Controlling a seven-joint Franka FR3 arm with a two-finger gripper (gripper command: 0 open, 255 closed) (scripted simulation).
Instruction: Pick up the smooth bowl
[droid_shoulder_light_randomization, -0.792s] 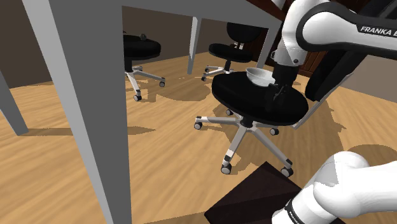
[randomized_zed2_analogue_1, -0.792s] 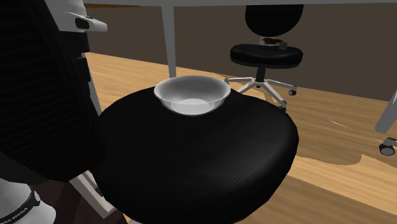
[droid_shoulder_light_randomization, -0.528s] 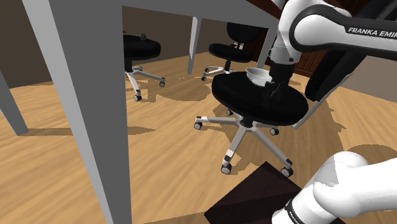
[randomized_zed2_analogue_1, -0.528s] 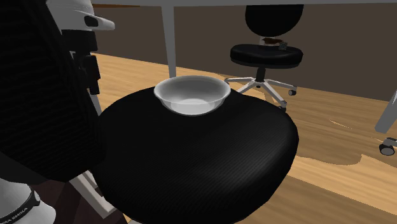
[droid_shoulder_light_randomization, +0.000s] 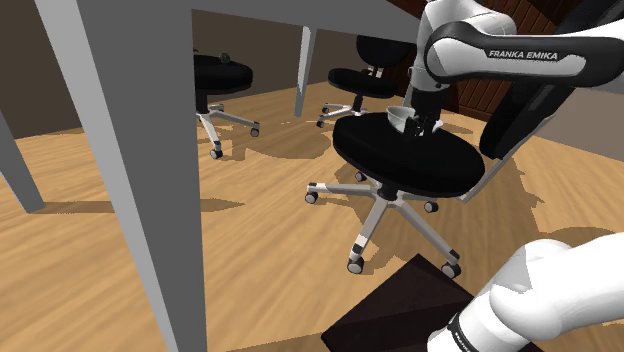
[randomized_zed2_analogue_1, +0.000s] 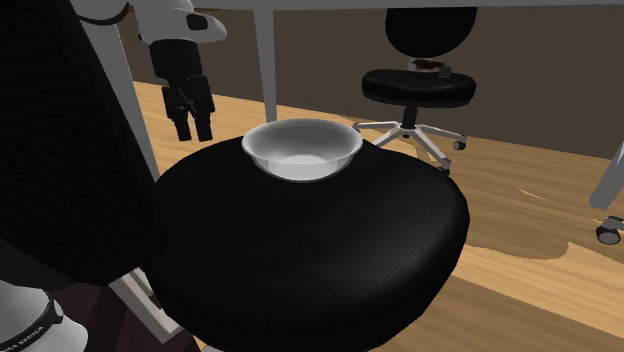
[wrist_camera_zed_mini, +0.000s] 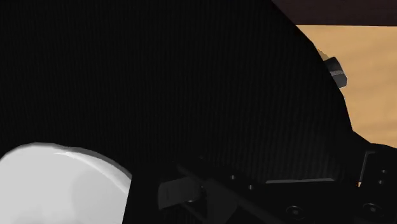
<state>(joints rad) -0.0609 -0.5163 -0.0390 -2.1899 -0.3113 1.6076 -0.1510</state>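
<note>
On the black chair seat (randomized_zed2_analogue_1: 330, 250), your white bowl (randomized_zed2_analogue_1: 303, 150) sits. Your gripper (randomized_zed2_analogue_1: 194, 130) hangs near it, fingers apart, holding nothing.

Shoulder view far, second exterior close, sharing seat (randomized_zed2_analogue_1: 330, 250).

Layout about the gripper (randomized_zed2_analogue_1: 194, 130). The gripper hangs over the rim of an office chair seat (randomized_zed2_analogue_1: 320, 250). The bowl (randomized_zed2_analogue_1: 303, 150) rests on that seat, just beside the gripper and apart from it, toward the second exterior view's right. The chair's backrest (randomized_zed2_analogue_1: 60, 150) rises on the gripper's other side. Beyond the bowl, well away from the gripper, a table leg (randomized_zed2_analogue_1: 264, 60) and a second office chair (randomized_zed2_analogue_1: 417, 85) stand on the floor (randomized_zed2_analogue_1: 520, 190).
</note>
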